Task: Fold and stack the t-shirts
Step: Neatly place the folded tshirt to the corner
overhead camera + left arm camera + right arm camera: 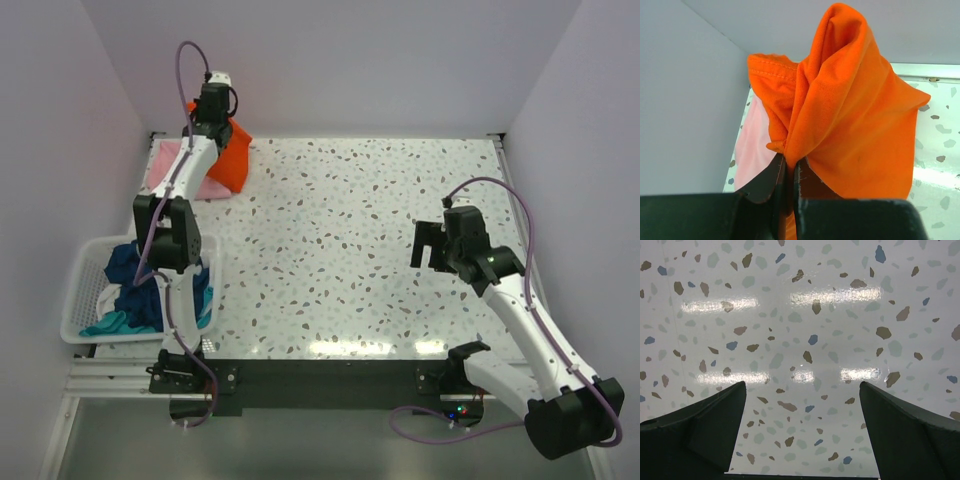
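Your left gripper [790,167] is clenched on a bunched fold of the orange-red t-shirt [855,115], up in the far-left corner of the table [350,220]. The cloth drapes from the pinch in a crumpled mass, so its long axis runs roughly down from the jaws rather than along the table, and no hem or sleeve line is laid out for you to fold on. Its lower end sits just beside the pale pink t-shirt [178,172], which lies flat by the left wall; whether the two overlap you cannot tell from above. Your right gripper [802,385] is fully released and empty, hanging over bare table on the right side, well apart from the orange-red t-shirt, which lies away to its left and farther back. The left arm is therefore the only one within reach of it. The next move likely turns on laying the shirt down at the far left, by or on the pale pink t-shirt, and letting go of it there. The dark blue t-shirts [125,265] and the teal t-shirt [105,322] wait in the white basket [75,290] at the near left.
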Action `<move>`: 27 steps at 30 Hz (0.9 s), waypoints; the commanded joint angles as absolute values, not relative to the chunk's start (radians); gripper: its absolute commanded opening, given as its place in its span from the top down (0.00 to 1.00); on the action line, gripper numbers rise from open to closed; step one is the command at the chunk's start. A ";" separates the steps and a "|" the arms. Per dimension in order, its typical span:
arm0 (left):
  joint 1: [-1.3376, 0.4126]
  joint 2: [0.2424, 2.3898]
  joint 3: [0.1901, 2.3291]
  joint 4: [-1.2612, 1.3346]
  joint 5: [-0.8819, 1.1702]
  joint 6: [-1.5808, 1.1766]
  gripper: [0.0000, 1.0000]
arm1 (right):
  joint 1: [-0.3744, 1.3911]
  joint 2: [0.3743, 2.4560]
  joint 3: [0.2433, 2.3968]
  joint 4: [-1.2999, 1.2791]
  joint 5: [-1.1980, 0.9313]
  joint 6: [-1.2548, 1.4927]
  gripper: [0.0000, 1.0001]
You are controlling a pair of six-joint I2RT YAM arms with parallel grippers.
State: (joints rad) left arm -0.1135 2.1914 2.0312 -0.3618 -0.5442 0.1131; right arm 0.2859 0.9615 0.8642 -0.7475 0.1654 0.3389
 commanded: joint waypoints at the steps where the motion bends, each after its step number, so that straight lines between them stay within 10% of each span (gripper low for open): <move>1: -0.110 2.111 2.057 -0.354 -0.537 0.094 1.00 | 0.284 0.936 0.894 -0.723 0.164 0.328 0.01; 27: -0.112 2.020 2.125 -0.443 -0.388 0.063 1.00 | 0.285 0.920 0.890 -0.700 0.150 0.325 0.01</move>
